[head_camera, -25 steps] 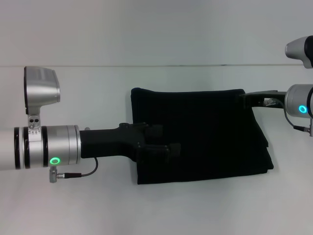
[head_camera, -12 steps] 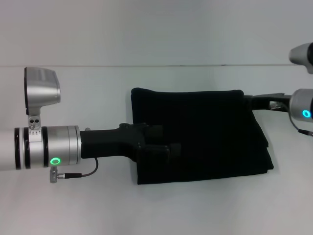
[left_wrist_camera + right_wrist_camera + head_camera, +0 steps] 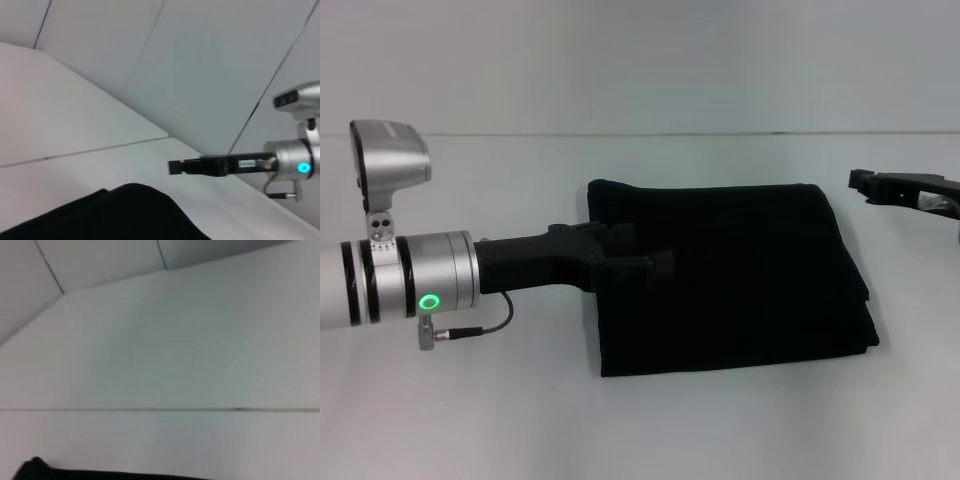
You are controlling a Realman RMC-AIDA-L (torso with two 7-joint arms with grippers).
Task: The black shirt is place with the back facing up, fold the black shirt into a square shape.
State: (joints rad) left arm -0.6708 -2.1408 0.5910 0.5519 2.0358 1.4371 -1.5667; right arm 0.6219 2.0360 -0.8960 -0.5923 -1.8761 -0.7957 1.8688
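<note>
A: Middle of the plain white table [image 3: 470,420], there's the large black soft cloth shirt [image 3: 740,280], folded into a squarish block and lying flat, its right edge showing stacked layers.

B: And the left gripper [image 3: 655,265], black with a silver arm behind it?

A: It reaches in from the left, over the shirt's left edge, about halfway between near and far. Black fingers against black cloth, hard to make out, but they're open and not grasping fabric.

B: The right gripper [image 3: 860,183]?

A: Off to the right, beside the shirt's far right corner and clear of it. The left wrist view catches it too [image 3: 175,167], hanging above the table past the rounded cloth corner [image 3: 135,210]. It carries nothing; fingers appear drawn together, though that's hard to judge.

B: Right wrist view?

A: Mostly bare table and wall, a sliver of black cloth [image 3: 35,470] at the frame edge.
</note>
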